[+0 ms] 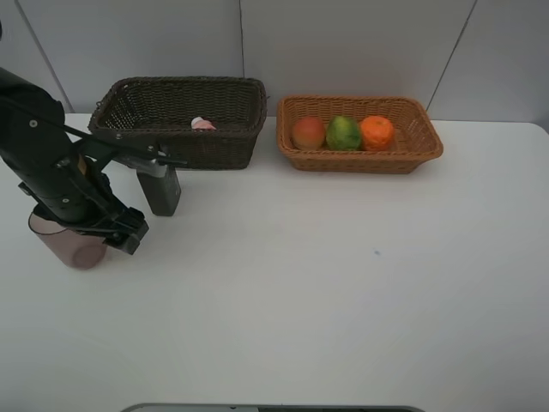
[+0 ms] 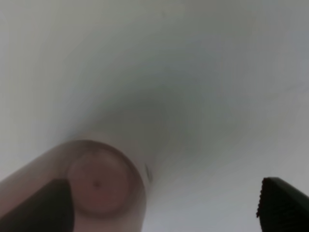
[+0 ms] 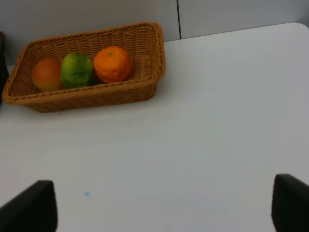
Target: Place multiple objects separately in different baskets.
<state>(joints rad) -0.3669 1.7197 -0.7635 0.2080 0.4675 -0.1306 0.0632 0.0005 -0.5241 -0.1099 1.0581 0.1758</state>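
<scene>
Purple-brown cup upright on the desk just under the wide-open left pincer, crowding one finger: nudge sideways to centre it, sink lower, close softly on its wall, then lift toward the dark basket beyond.

Right basket holds 3 fruits, left basket 1 bottle.

no readable text, labels or numbers
</scene>
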